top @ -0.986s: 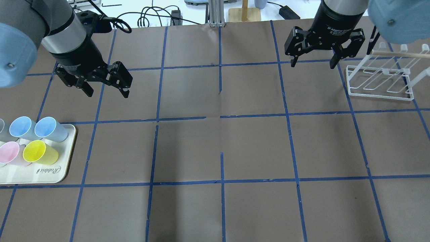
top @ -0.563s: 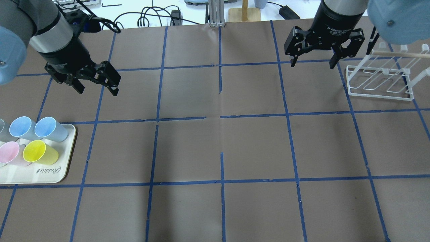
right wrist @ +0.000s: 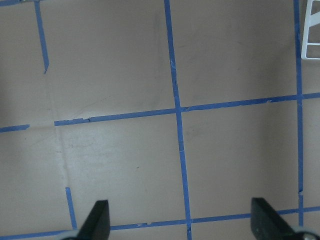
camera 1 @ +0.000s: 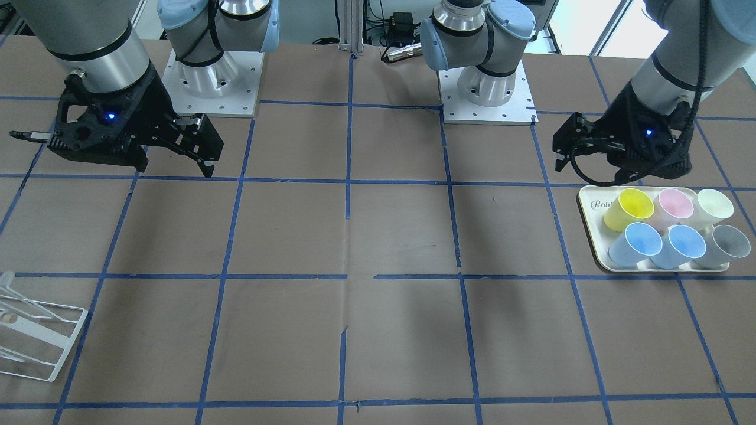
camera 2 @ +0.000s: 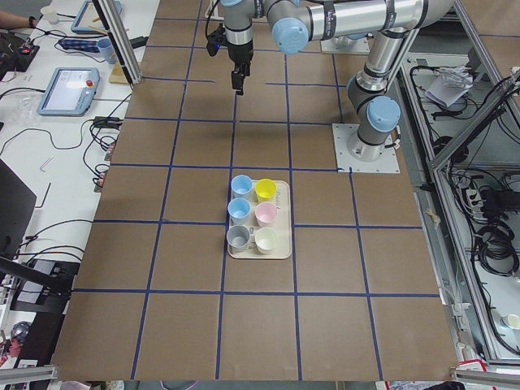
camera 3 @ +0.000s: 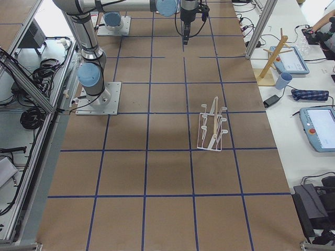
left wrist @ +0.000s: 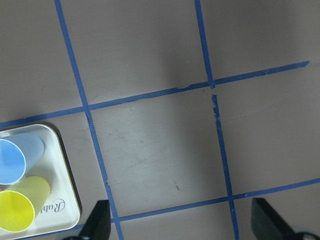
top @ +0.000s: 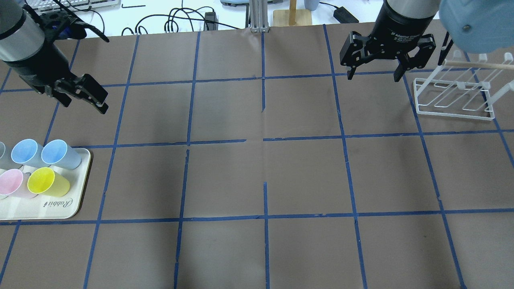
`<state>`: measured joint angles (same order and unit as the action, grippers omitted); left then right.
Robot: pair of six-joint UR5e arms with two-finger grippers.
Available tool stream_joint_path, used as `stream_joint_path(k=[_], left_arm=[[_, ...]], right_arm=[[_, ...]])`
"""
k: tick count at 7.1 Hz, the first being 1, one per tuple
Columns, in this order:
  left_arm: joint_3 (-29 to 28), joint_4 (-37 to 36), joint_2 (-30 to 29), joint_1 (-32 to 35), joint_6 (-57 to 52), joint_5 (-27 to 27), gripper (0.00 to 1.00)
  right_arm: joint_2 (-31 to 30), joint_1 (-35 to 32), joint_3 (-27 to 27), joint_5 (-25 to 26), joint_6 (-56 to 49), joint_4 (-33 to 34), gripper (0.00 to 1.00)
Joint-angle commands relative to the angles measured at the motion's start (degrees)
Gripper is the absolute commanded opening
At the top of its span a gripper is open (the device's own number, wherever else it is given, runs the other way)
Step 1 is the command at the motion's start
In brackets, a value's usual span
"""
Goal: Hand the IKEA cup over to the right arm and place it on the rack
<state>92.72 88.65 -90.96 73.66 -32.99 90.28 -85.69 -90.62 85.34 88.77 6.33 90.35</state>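
Note:
Two pale blue IKEA cups [top: 58,153] [top: 26,151] stand open side up on the cream tray [top: 60,208] at the table's left edge. They also show in the front view [camera 1: 641,242] [camera 1: 682,243], and one shows in the left wrist view [left wrist: 15,157]. My left gripper [top: 84,104] is open and empty, in the air beyond the tray [camera 1: 592,233]. My right gripper [top: 373,77] is open and empty, in the air just left of the white wire rack [top: 453,96]. The rack also shows in the front view [camera 1: 35,336] and holds nothing.
A yellow cup [top: 46,180], a pink cup [top: 12,182], a cream cup [camera 1: 714,206] and a grey cup [camera 1: 729,242] share the tray. Brown paper with a blue tape grid covers the table. Cables and a wooden stand [top: 292,16] lie beyond the far edge.
My left gripper has moved left, staying open and empty. My right gripper and the cups have not moved.

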Motion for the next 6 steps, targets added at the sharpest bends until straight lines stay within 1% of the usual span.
stream_joint_path(k=[1, 2, 3, 4, 5, 6], left_arm=[[0.09, -1.2, -1.84, -6.91, -11.18, -0.11, 1.0], [0.61, -2.59, -3.33, -10.26, -16.09, -0.54, 1.0], [1.05, -5.83, -5.0, -12.03, -23.62, -0.29, 1.0], [0.97, -7.17, -6.93, -13.61, -30.31, -0.02, 1.0], [1.05, -9.18, -9.04, -16.41, -33.86, -0.02, 0.93], [1.06, -10.16, -10.8, -18.44, -36.24, -0.02, 0.92]], right_arm=[[0.0, 0.09, 0.0, 0.0, -0.09, 0.0, 1.0], [0.0, 0.0, 0.0, 0.0, -0.09, 0.0, 1.0], [0.0, 0.0, 0.0, 0.0, 0.0, 0.0, 1.0], [0.0, 0.0, 0.0, 0.09, -0.09, 0.0, 1.0], [0.0, 0.0, 0.0, 0.09, -0.09, 0.0, 1.0], [0.0, 0.09, 0.0, 0.09, -0.09, 0.0, 1.0]])
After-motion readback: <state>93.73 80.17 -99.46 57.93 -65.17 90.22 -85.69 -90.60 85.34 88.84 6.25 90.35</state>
